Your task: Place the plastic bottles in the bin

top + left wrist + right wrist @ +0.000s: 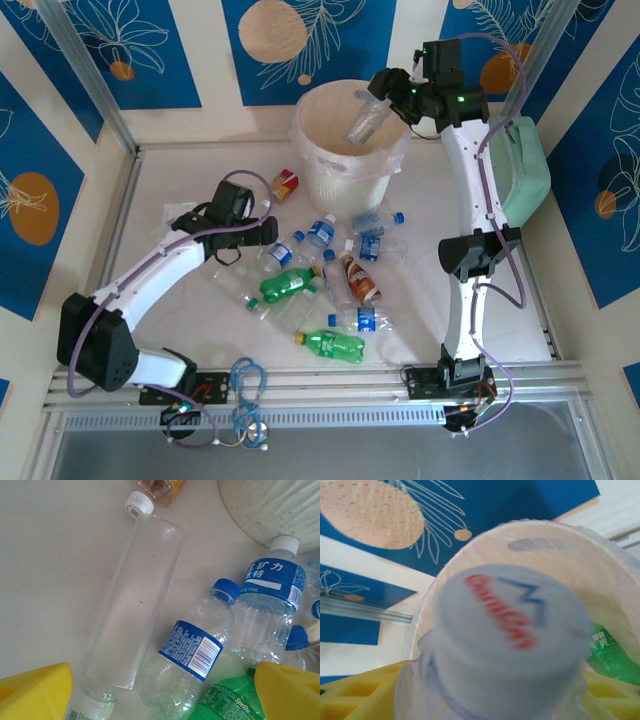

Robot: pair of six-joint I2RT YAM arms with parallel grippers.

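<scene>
The bin (303, 118) stands at the back of the table, its inner wall (580, 555) close below my right wrist. My right gripper (386, 93) hangs over the rim with a clear plastic bottle (364, 120) tilted down into the bin; its white cap (505, 625) is blurred between the parted yellow fingers (362, 692). A green bottle (612, 657) lies inside the bin. My left gripper (165, 695) (262, 232) is open just above a blue-labelled bottle (192, 655), beside a clear unlabelled bottle (132, 600) and a green Sprite bottle (230, 700).
Several more bottles lie mid-table: green ones (288, 285) (335, 345), a brown-red one (358, 280), blue-labelled ones (322, 232) (372, 245). A red-yellow bottle (284, 185) lies left of the bin. A mint-green case (525, 170) sits right of the right arm.
</scene>
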